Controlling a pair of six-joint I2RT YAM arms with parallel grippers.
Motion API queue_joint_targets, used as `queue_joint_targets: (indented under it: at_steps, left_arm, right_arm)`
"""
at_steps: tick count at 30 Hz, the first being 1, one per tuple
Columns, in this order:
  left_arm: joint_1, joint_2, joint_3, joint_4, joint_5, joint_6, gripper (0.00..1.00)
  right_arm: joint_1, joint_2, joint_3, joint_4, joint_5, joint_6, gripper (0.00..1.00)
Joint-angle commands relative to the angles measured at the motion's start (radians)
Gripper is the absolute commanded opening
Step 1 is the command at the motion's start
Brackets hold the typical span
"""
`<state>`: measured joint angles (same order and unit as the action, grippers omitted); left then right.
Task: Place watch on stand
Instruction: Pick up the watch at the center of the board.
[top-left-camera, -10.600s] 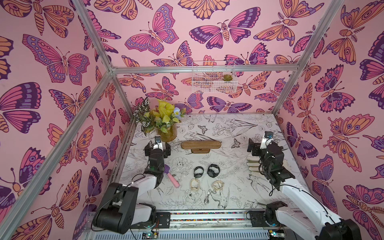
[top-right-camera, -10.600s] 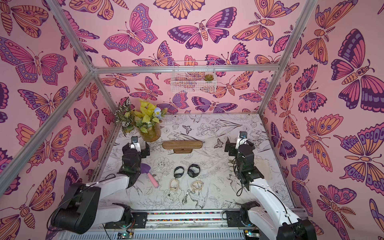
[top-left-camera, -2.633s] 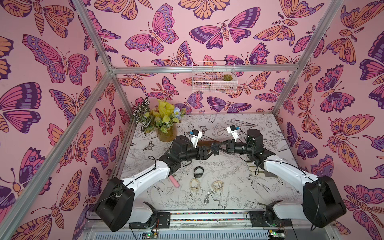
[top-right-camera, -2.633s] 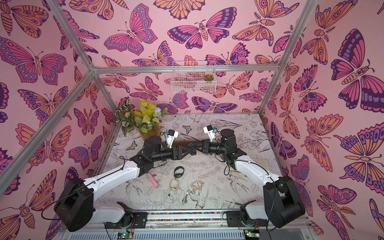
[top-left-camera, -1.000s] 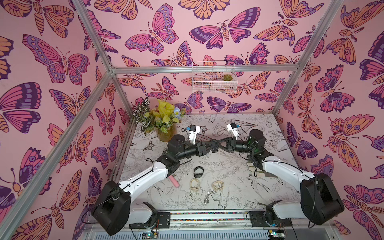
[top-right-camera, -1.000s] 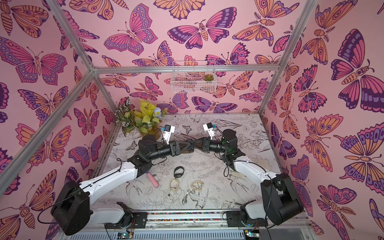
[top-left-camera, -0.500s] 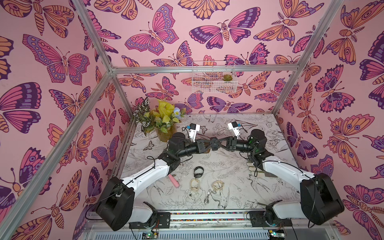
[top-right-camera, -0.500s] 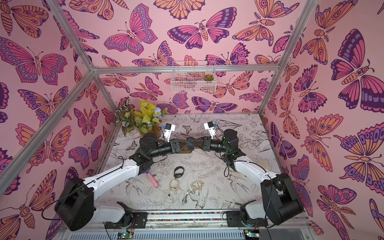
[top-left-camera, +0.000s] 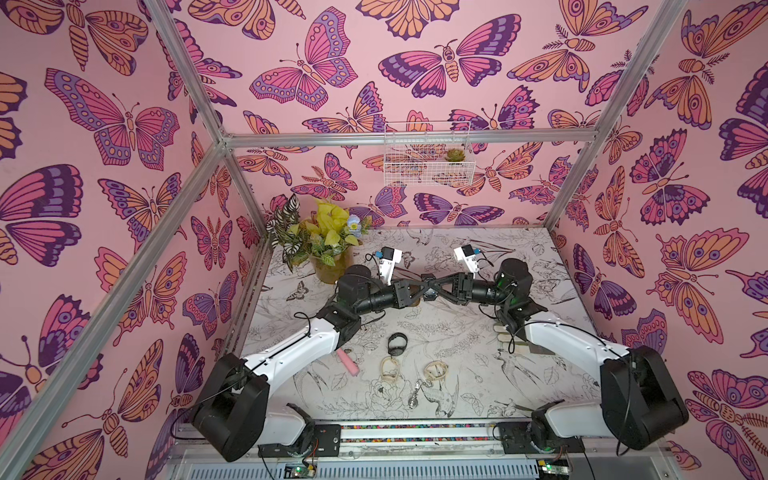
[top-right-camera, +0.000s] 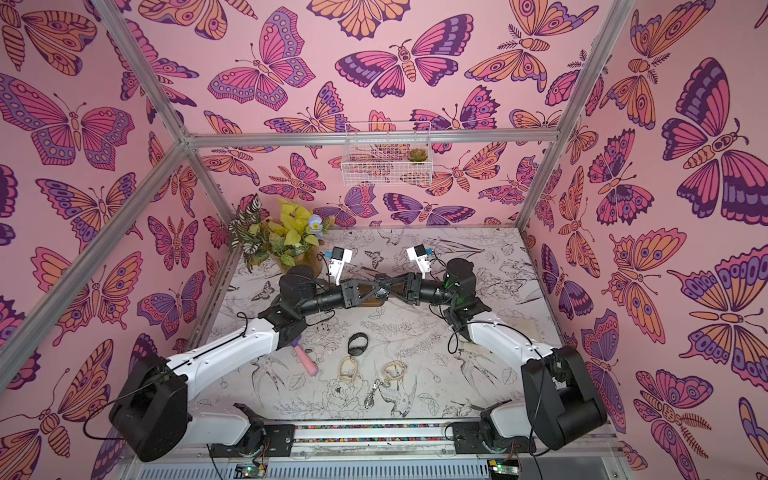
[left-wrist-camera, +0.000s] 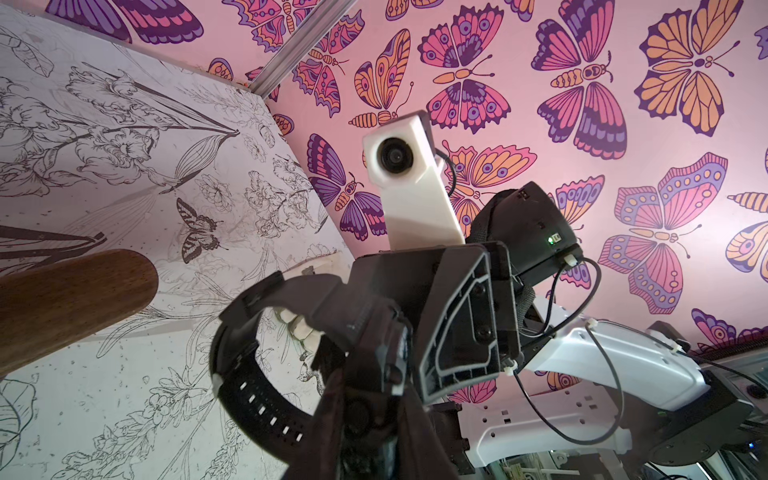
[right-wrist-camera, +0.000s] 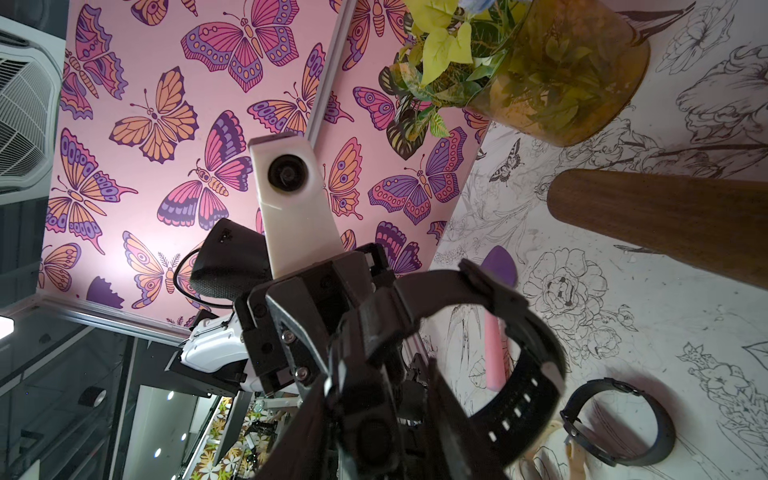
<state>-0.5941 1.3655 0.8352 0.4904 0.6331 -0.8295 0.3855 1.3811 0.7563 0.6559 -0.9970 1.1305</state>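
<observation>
Both arms meet tip to tip in the middle of both top views, with the watch (top-left-camera: 428, 291) held in the air between them, above the table (top-left-camera: 457, 345). The left gripper (top-left-camera: 420, 289) is pinching the watch at its case. The right gripper (top-left-camera: 437, 289) has its fingers at the watch too, but I cannot tell whether they clamp it or sit loose around it.

The stand (left-wrist-camera: 75, 299) sits just below and behind the two tips. In the left wrist view its rounded end is near the strap loop but clear of it.

My worry is the grip. If one side lets go while the other holds only a corner of the case, the watch could twist or drop to the table near the spare watch (top-left-camera: 397, 344). The strap might also snag on a finger as the arms part. And if the loop meets the bar's end off-centre, it could shove the stand, which I'd guess slides or tips easily.
</observation>
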Motion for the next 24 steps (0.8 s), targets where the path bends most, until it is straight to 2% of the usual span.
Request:
queue_joint_targets:
  at_steps: [1, 4, 8, 13, 18, 24]
  left_arm:
    - [0.012, -0.011, 0.012, 0.012, 0.018, 0.023, 0.00]
    - [0.015, -0.013, 0.010, 0.011, 0.020, 0.021, 0.00]
    - [0.020, -0.019, 0.005, 0.011, 0.022, 0.021, 0.00]
    - [0.024, -0.030, -0.004, 0.012, 0.018, 0.021, 0.00]
    - [0.025, -0.029, 0.000, 0.013, 0.018, 0.021, 0.00]
    - [0.025, -0.011, 0.011, 0.022, 0.032, 0.009, 0.00]
  right_arm:
    - [-0.017, -0.027, 0.025, 0.027, -0.029, 0.023, 0.36]
    - [-0.020, -0.031, 0.021, 0.050, -0.036, 0.039, 0.36]
    - [-0.028, -0.030, 0.007, 0.107, -0.037, 0.078, 0.42]
    - [-0.039, -0.017, 0.003, 0.139, -0.037, 0.107, 0.42]
    - [-0.037, 0.000, -0.003, 0.167, -0.035, 0.127, 0.32]
    - [-0.036, 0.012, -0.007, 0.175, -0.045, 0.132, 0.31]
